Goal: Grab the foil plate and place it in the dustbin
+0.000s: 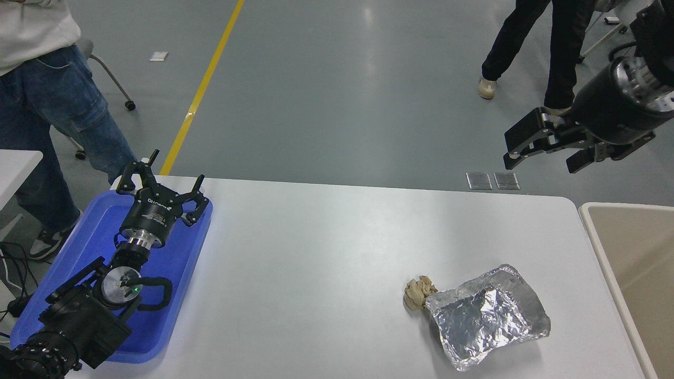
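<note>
Your left gripper (160, 187) sits parked over the blue tray (174, 295) at the table's left edge, its fingers spread apart. Further right, a tan paper wad (417, 292) lies on the white table (316, 252), touching the foil plate (487, 316). You see the plate lying flat, its long axis running from lower left to upper right. Your right gripper (539, 158) hangs above the far edge, jaws apart and empty. The dustbin (632, 252) stands just beside the table's right end.
</note>
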